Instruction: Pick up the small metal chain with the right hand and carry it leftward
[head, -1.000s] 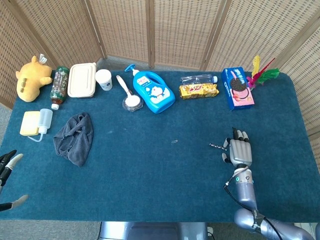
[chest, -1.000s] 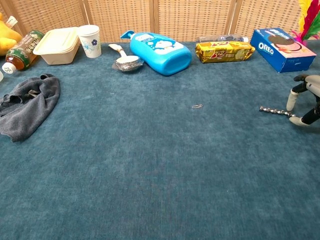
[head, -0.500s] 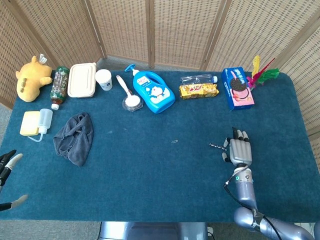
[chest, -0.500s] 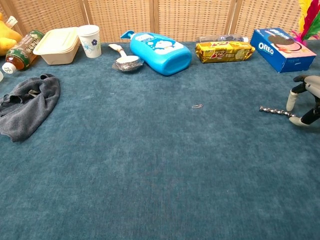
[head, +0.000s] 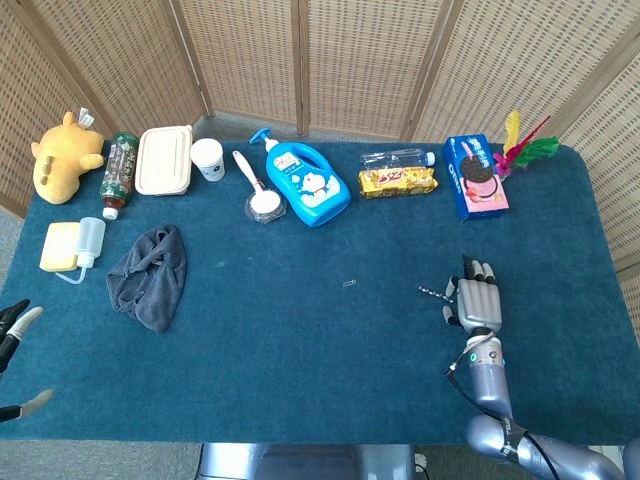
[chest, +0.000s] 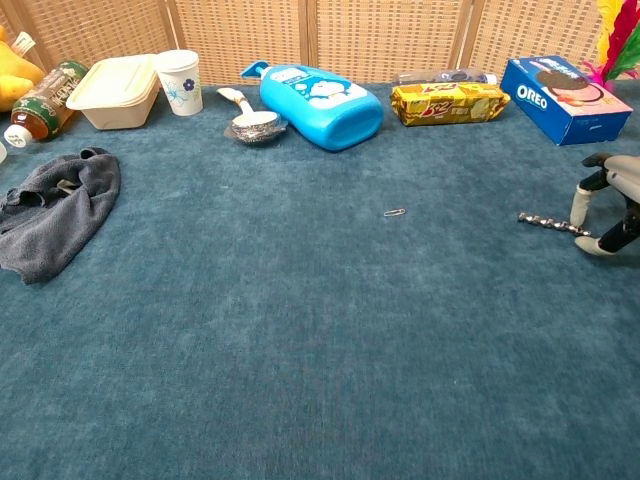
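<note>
In the head view your right robot hand (head: 479, 303) rested near the tabletop's right edge, the small metal chain (head: 434, 292) stretching leftward from its fingers, while the chest view showed the chain (chest: 548, 224) pinched at its right end, long axis running left-right.

chain (chest: 552, 224) on table (chest: 300, 340) | robot hand (chest: 612, 205) right | clip (chest: 394, 212) left

Yellow plush toy (head: 64, 155) at upper left, drink bottle (head: 118, 171) beside it, cream lunch box (head: 165, 159), paper cup (head: 208, 158), blue detergent bottle (head: 306, 184) upper center, yellow snack pack (head: 398, 181), Oreo box (head: 474, 176) upper right, grey cloth (head: 150, 275) at left, small paper clip (head: 350, 284) mid-frame.
</note>
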